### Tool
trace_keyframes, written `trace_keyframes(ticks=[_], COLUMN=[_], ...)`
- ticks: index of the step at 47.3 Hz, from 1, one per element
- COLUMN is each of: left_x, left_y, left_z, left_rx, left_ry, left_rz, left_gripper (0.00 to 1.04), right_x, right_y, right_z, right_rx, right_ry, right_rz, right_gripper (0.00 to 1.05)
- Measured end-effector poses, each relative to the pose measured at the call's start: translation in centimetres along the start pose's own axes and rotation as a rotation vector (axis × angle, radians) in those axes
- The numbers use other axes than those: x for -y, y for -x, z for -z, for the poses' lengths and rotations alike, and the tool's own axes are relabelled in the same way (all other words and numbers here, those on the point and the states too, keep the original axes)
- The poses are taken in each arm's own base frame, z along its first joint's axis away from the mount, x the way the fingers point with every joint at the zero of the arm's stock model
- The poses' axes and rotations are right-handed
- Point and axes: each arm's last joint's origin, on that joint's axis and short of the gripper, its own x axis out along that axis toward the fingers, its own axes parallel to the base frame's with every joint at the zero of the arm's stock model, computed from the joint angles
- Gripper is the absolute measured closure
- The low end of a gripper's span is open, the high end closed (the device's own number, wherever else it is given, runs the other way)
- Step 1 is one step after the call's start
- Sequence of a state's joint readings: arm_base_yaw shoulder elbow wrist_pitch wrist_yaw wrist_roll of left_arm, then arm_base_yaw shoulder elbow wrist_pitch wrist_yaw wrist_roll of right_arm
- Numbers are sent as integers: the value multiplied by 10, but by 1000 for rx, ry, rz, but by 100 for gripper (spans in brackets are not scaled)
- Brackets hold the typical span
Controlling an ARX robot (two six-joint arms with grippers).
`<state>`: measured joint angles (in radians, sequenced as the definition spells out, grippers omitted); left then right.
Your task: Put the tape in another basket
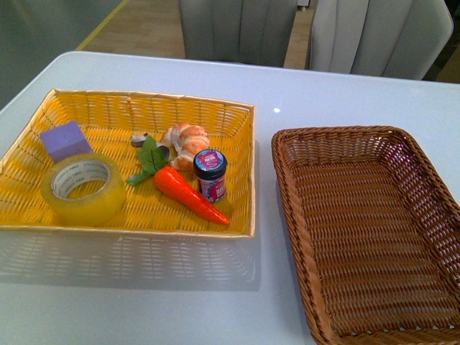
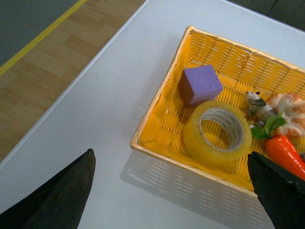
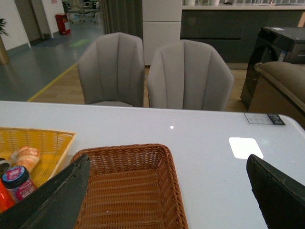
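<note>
The tape [image 1: 83, 188] is a yellowish translucent roll with a white core. It lies flat in the front left corner of the yellow woven basket [image 1: 108, 100]. It also shows in the left wrist view [image 2: 217, 132]. The dark-brown wicker basket [image 1: 287, 172] stands empty on the right; it also shows in the right wrist view [image 3: 174, 191]. My left gripper [image 2: 171, 191] is open and hangs above the table just in front of the yellow basket's rim, short of the tape. My right gripper [image 3: 167, 195] is open high in front of the brown basket's near end. Neither arm shows in the front view.
The yellow basket also holds a purple block [image 1: 65, 140], a toy carrot [image 1: 188, 194], a small jar with a dark lid [image 1: 210, 173], a bread roll [image 1: 185, 142] and a small grey piece [image 1: 139, 140]. Two grey chairs [image 3: 152, 71] stand behind the white table [image 1: 302, 100].
</note>
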<state>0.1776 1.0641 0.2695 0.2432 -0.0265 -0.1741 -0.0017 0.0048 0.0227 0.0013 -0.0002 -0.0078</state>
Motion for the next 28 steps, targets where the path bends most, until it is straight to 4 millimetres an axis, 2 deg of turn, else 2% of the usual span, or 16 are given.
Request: trace_keyframes(ticks=[16,28], left_x=[-8,-13], left_y=[-81,-121], left_z=[3,6], left_rx=[-156,-230], left_ry=[16,36], left_rz=[-56,-94], left_gripper=[9,9], right_x=[0,0], right_y=[0,0], right_z=[0,0], right_rx=[0,0], right_ry=[0,0], right_rz=[0,0], right_gripper=[9,9])
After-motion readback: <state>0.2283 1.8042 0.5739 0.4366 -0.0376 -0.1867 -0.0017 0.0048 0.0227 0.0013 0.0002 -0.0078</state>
